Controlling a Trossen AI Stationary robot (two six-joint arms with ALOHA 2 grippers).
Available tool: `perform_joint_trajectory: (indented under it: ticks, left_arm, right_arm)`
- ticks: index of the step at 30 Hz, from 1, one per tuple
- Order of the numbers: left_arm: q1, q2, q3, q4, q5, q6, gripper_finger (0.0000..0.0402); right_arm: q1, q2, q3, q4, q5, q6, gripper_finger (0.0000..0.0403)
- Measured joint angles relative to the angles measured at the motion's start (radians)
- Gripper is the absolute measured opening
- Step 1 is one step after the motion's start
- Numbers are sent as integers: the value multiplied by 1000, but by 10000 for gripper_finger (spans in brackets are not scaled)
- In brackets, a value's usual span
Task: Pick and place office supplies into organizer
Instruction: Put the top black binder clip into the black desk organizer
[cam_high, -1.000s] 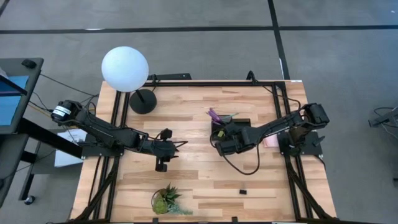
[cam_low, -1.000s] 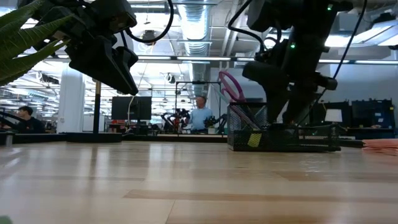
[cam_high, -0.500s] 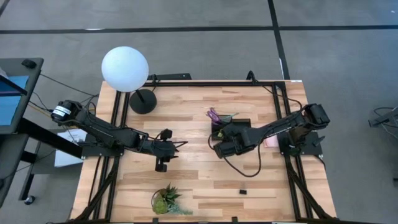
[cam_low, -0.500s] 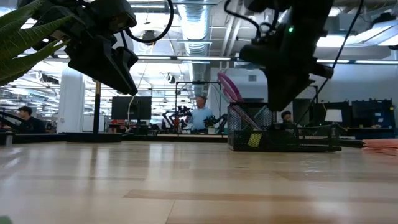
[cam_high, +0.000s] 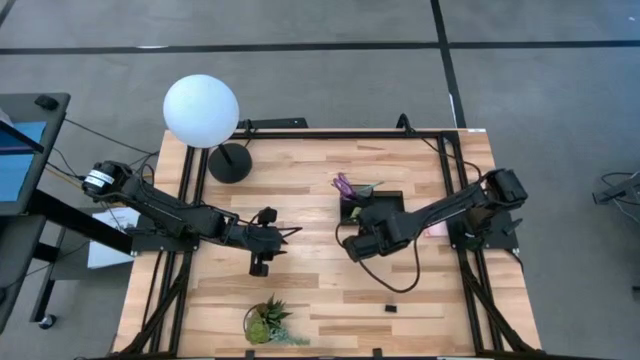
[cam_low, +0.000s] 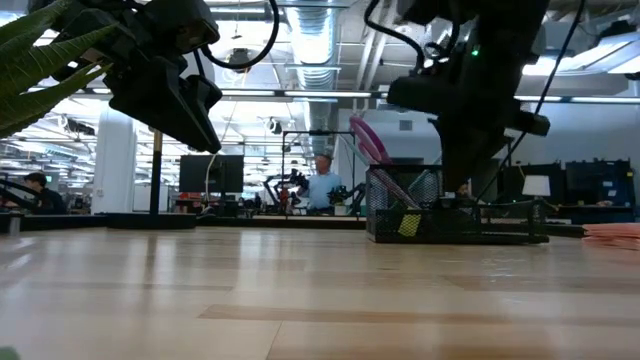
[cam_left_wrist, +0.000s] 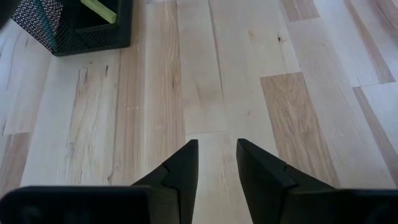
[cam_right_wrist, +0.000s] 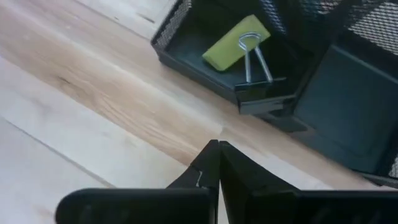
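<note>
1. On my far left, a white globe lamp (cam_high: 201, 110) stood on its black round base (cam_high: 230, 162) at the back of the pale wood-plank table (cam_high: 320, 290).
2. My left gripper (cam_high: 293, 233) hung above bare planks left of centre, its fingers (cam_left_wrist: 186, 168) narrowly parted with nothing between them.
3. A small green spiky plant (cam_high: 270, 322) sat at the near edge, and a tiny black clip (cam_high: 391, 308) lay on the boards right of it.
4. The black mesh organizer (cam_high: 372, 205) stood right of centre with purple scissors (cam_high: 344, 186) upright in its tall compartment; its low tray held a yellow piece (cam_right_wrist: 235, 42) and a binder clip (cam_right_wrist: 260, 73).
5. My right gripper (cam_high: 353, 243) hovered just in front of the organizer, fingers (cam_right_wrist: 208, 168) pressed together, empty.
6. A folded pink cloth lay just right of that arm.
7. Beyond the table, the low view showed a lit workshop with a person (cam_low: 321, 187) standing at the back.
</note>
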Motion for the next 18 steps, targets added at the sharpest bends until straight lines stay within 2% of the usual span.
perform_joint_trajectory:
  ticks: [6,9,18]
  left_arm:
    - [0,0,0,-1,0,0,105]
    - [0,0,0,-2,3,0,105]
    - [0,0,0,-15,4,1,105]
  right_arm:
    - [-27,66,1,18,-3,-14,1]
    - [-37,88,0,-3,38,-16,1]
    - [-82,31,6,-39,153,-51,0]
